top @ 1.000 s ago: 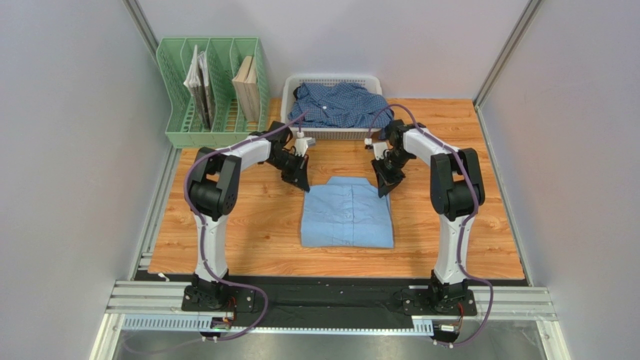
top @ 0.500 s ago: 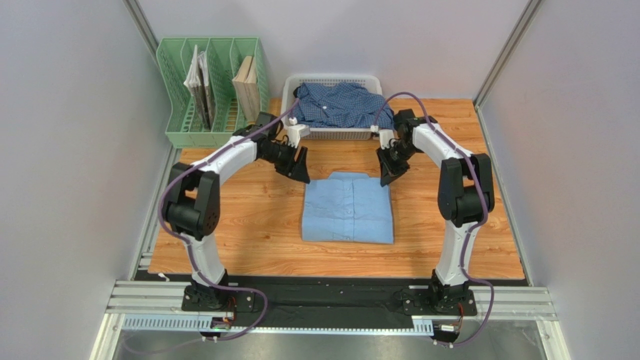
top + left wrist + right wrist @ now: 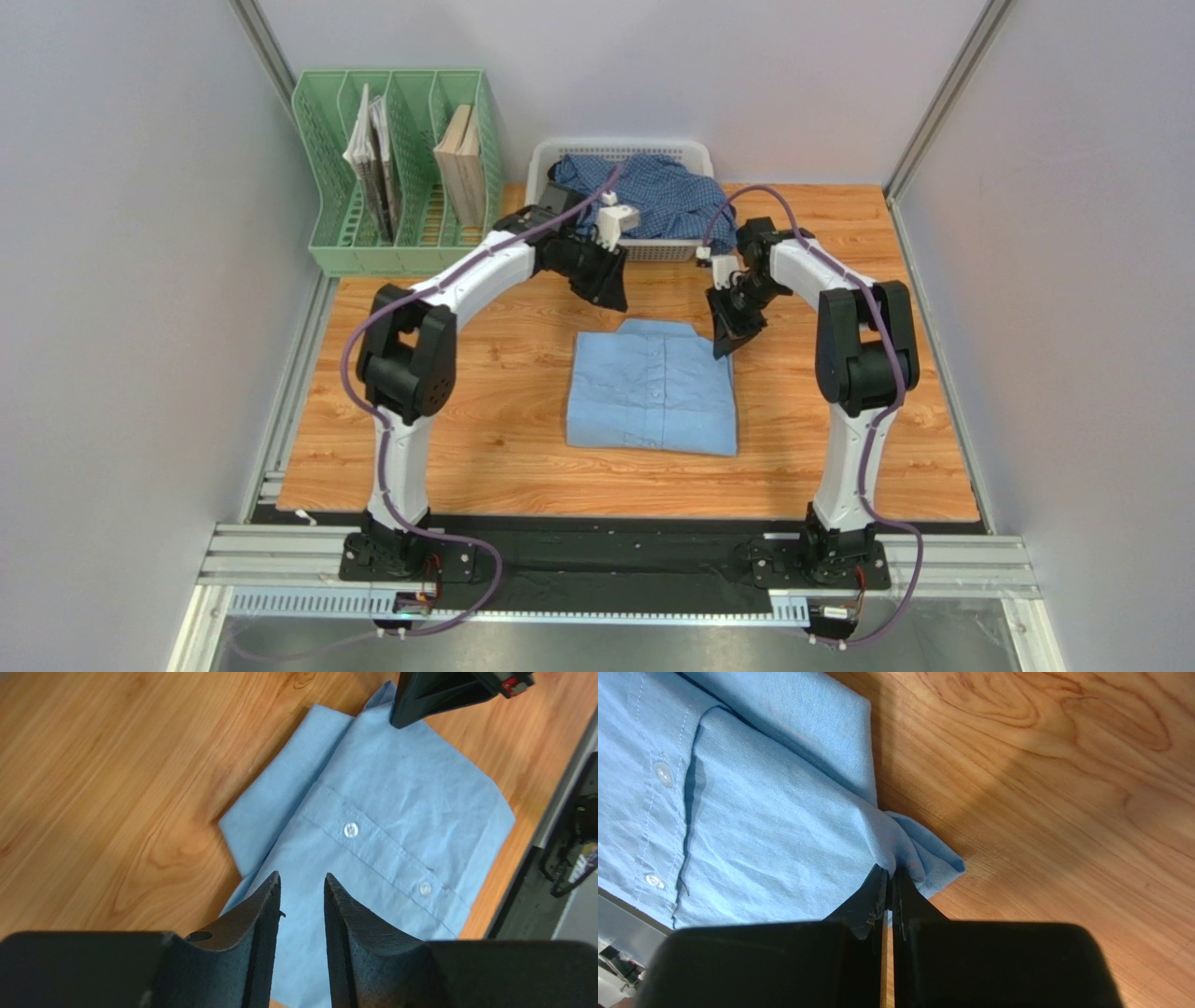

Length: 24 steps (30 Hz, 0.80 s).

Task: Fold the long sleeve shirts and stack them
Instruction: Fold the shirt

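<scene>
The light sky-blue shirt (image 3: 652,392) lies folded in a rectangle on the wooden table, buttons up (image 3: 393,833). My right gripper (image 3: 728,340) is at its far right corner, shut on a bunched tip of that cloth (image 3: 906,850). My left gripper (image 3: 302,876) hovers above the shirt's far left part, jaws open with nothing between them; from above the left gripper (image 3: 612,291) sits between the shirt and the basket. The darker blue checked shirt (image 3: 652,189) lies crumpled in the white basket (image 3: 617,146).
A green file rack (image 3: 400,168) holding books stands at the back left. Bare wood (image 3: 449,406) lies left and right of the folded shirt. Grey walls close in both sides, and a black rail runs along the near edge.
My left gripper opened, rose off the shirt's far left corner and swung back toward the basket. My right gripper stayed shut at the far right corner.
</scene>
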Available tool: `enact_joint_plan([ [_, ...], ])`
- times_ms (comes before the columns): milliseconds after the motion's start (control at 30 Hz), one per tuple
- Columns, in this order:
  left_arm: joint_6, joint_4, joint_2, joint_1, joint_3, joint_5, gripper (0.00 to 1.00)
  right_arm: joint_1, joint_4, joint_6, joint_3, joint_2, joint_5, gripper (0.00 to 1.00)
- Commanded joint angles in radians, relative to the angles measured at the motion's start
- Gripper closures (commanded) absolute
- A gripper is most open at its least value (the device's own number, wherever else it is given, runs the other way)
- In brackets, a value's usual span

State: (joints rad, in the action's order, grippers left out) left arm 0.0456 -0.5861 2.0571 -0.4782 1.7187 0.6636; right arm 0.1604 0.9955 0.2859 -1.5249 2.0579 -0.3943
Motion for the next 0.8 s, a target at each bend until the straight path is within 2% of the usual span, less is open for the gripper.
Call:
enact_joint_plan([
  [0, -0.041, 0.031, 0.090, -0.065, 0.090, -0.123, 0.67, -0.005, -0.049, -0.024, -0.003, 0.004, -0.020, 1.00],
  [133, -0.039, 0.019, 0.164, -0.095, 0.156, -0.258, 0.71, -0.004, -0.052, -0.027, 0.006, -0.005, -0.028, 1.00],
  [333, -0.033, -0.096, 0.290, -0.117, 0.284, -0.376, 0.79, -0.005, -0.054, -0.039, 0.019, -0.024, -0.058, 1.00],
  [500, -0.009, -0.176, 0.347, -0.117, 0.317, -0.401, 0.86, -0.025, -0.080, -0.071, 0.037, -0.087, -0.107, 1.00],
  [767, 0.023, -0.210, 0.351, -0.117, 0.308, -0.381, 0.89, -0.090, -0.179, -0.181, 0.098, -0.139, -0.189, 1.00],
])
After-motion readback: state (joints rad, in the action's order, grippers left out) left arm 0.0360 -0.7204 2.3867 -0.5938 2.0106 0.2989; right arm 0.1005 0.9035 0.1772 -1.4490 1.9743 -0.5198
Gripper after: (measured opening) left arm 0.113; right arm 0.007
